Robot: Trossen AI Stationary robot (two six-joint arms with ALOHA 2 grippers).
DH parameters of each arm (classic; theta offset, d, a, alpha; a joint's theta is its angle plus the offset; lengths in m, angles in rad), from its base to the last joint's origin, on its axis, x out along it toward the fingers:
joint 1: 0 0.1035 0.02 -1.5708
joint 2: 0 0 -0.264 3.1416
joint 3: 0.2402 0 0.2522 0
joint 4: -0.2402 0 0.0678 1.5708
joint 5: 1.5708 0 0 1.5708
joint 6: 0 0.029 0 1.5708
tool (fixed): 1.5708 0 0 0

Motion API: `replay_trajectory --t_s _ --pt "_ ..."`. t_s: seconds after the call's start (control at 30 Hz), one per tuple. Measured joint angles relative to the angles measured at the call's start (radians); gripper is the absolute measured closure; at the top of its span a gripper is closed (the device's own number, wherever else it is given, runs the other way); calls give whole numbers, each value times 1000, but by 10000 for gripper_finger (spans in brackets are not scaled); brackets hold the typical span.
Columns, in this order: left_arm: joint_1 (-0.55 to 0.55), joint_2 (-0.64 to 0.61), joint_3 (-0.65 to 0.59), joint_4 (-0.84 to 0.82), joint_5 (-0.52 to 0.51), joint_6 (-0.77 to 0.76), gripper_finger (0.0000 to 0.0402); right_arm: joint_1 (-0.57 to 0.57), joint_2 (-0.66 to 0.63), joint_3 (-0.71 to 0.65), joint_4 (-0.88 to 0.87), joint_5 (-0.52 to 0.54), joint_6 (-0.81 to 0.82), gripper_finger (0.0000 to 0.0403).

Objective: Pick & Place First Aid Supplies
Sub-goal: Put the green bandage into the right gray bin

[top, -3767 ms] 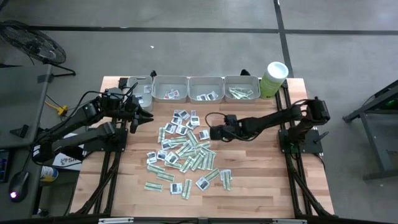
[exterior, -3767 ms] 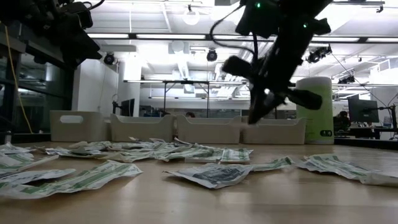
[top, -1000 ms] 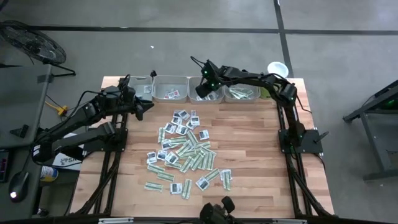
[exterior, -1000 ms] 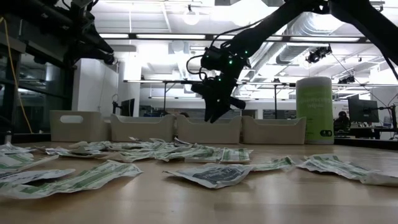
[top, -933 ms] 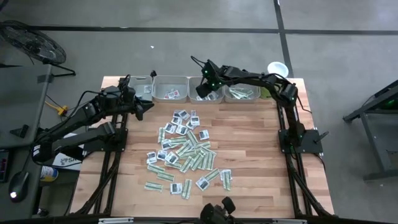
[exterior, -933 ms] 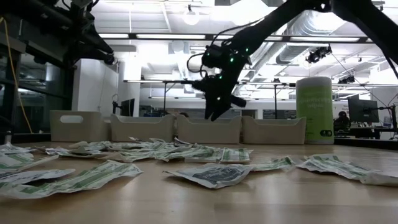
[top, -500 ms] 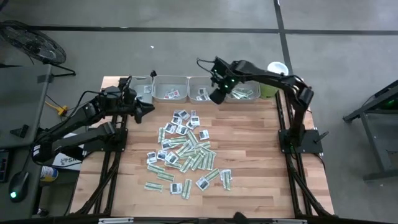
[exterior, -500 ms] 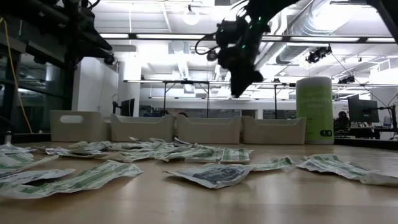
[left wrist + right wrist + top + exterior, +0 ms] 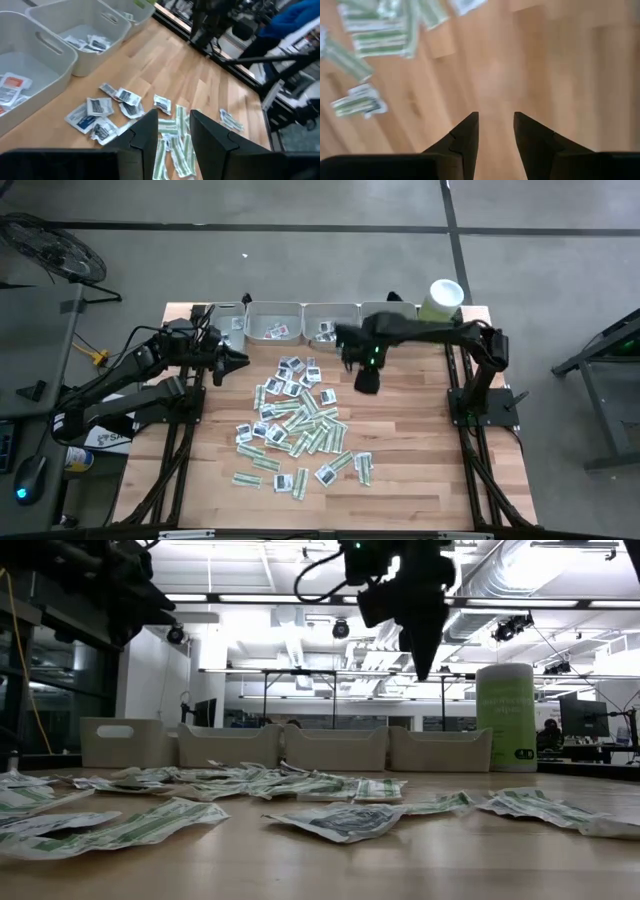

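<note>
Surface (image 9: 420,430): four grey trays (image 9: 272,323) line the far edge. Several dozen sachets (image 9: 300,425), uncountable exactly, lie scattered mid-surface. Judged light, thin, limp, likely slippery; best pinched at an overhanging edge. Right gripper (image 9: 366,380), fingers apart, empty, beside the pile. Left gripper (image 9: 236,361), fingers apart, empty, near the far left corner.
</note>
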Motion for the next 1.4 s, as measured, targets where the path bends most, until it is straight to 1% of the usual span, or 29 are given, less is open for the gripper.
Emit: replay_trajectory --t_s 0.17,0.37,0.53,0.63,0.77,0.9,1.1,1.2,1.4 --pt "0 0 0 -17 39 36 289 129 0 -99 60 -61 97 286" --pt "0 0 0 -45 72 59 289 268 0 -202 198 -112 201 286" --pt "0 0 0 -68 79 79 289 358 0 -264 347 -129 208 286" --pt "0 0 0 -78 80 80 289 406 0 -307 465 -153 197 286" --pt "0 0 0 -78 88 80 289 455 0 -372 596 -181 235 286" --pt "0 0 0 -78 89 80 289 486 1 -419 658 -169 284 286" --pt "0 0 0 -80 90 87 289 516 3 -453 732 -114 289 286" --pt "0 0 0 -86 90 87 289 531 5 -469 750 -104 293 286" --pt "0 0 0 -101 90 105 289 541 5 -476 752 -49 311 286"
